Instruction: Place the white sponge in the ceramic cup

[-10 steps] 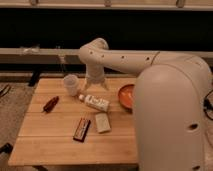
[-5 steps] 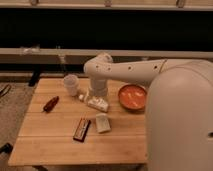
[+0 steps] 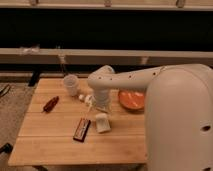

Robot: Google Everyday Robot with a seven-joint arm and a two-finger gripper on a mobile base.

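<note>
The white sponge lies flat on the wooden table, a little in front of the table's middle. The ceramic cup stands upright near the table's back left, apart from the sponge. My white arm reaches in from the right, and its gripper points down just behind and above the sponge, to the right of the cup. The arm leaves most of the gripper in view.
A dark rectangular bar with red lies just left of the sponge. A white bottle lies partly hidden behind the gripper. An orange bowl sits at the right, a red tool at the left.
The arm has swung forward and down from behind the bottle, so the gripper now hangs over the bottle's place, close to the sponge. The objects have not moved.
</note>
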